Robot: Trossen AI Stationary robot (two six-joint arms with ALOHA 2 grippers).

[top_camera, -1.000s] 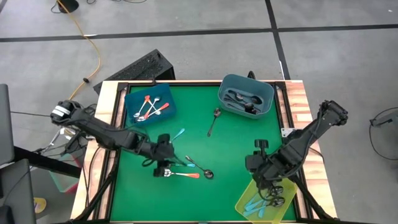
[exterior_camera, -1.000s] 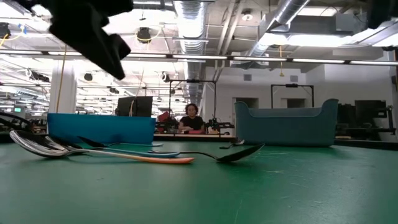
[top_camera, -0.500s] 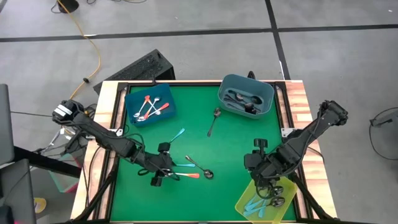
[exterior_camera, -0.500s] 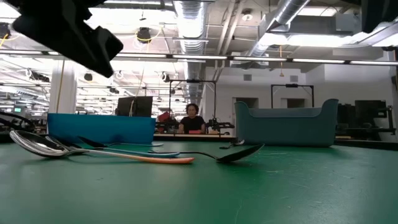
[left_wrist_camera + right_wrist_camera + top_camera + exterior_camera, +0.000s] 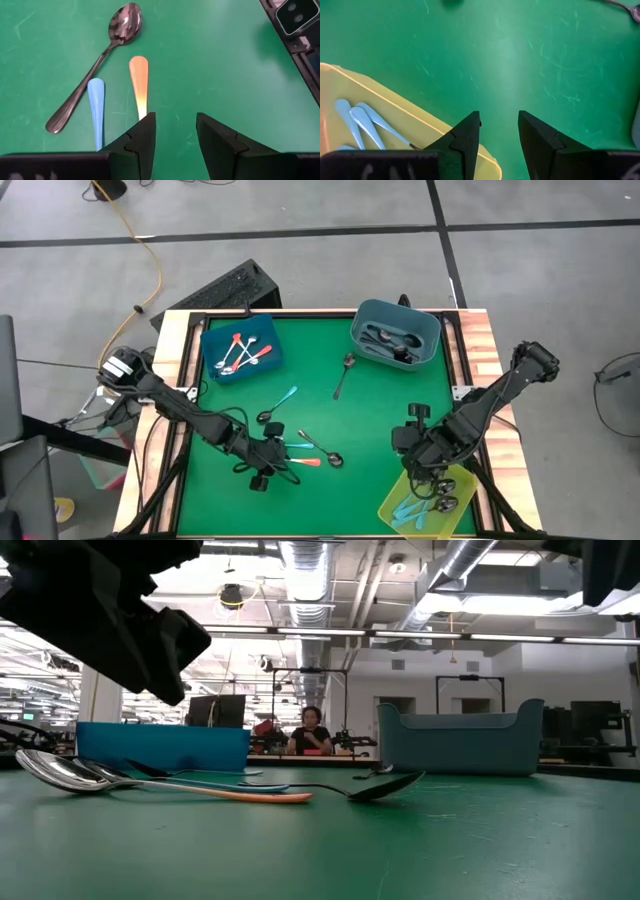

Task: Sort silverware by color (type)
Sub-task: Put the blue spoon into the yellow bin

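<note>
The left hand (image 5: 262, 477) hangs low over the near middle of the green surface (image 5: 380, 420), fingers parted and empty. In the left wrist view the orange spoon (image 5: 139, 85) runs out straight ahead from the hand, its handle passing under the inner edge of one finger (image 5: 140, 137), so it lies off-centre in the gap rather than squarely between the two. The spoon's long axis is in line with the reach of the hand; its bowl is hidden below the hand. A blue spoon (image 5: 96, 110) lies just beside and parallel, and a dark spoon (image 5: 95, 65) crosses aslant beyond it. Judgement: a small sideways shift would centre the orange handle, with risk of catching the blue one. The right hand (image 5: 428, 476) waits, parted and empty, at the edge of the yellow bin (image 5: 395, 505), well apart from these spoons; the left arm is clearly nearer.
</note>
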